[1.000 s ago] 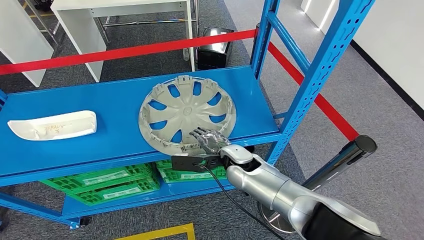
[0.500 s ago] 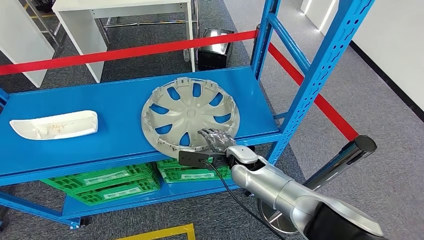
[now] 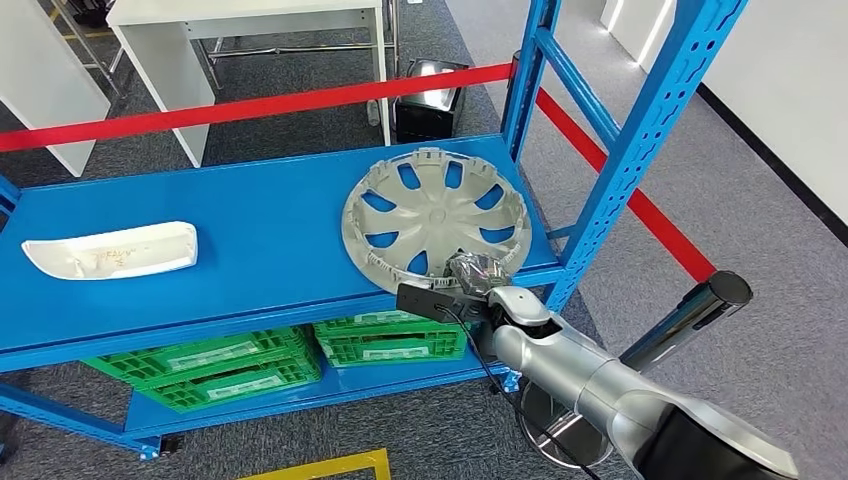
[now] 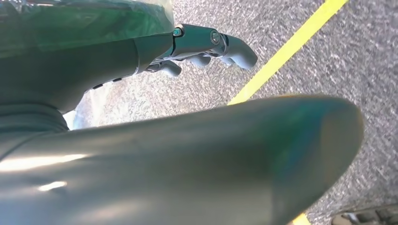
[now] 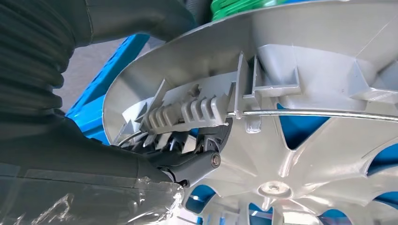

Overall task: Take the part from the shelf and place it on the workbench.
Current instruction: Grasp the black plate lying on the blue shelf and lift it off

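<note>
The blue shelf (image 3: 200, 240) is taken as the landmark. On its upper level, toward the right-hand end and near the front edge, the grey wheel cover (image 3: 435, 215) is seen lying, inner side up; in the right wrist view its clips and wire ring are shown close up (image 5: 291, 140). Well to the left on the same level a white moulded part (image 3: 110, 250) is laid. Green crates (image 3: 230, 365) are stored on the level below. The right robot hand (image 3: 472, 272) is placed at the front rim of the wheel cover, with its fingers (image 5: 206, 150) hooked over the rim from inside, so the cover is judged to be gripped. The left robot hand (image 4: 206, 44) is hung away from the shelf above the carpet, fingers loosely curled and nothing held. The task is judged to be at an early stage: the cover has been grasped but not lifted off the shelf, and carrying to the counter and setting down are left.
</note>
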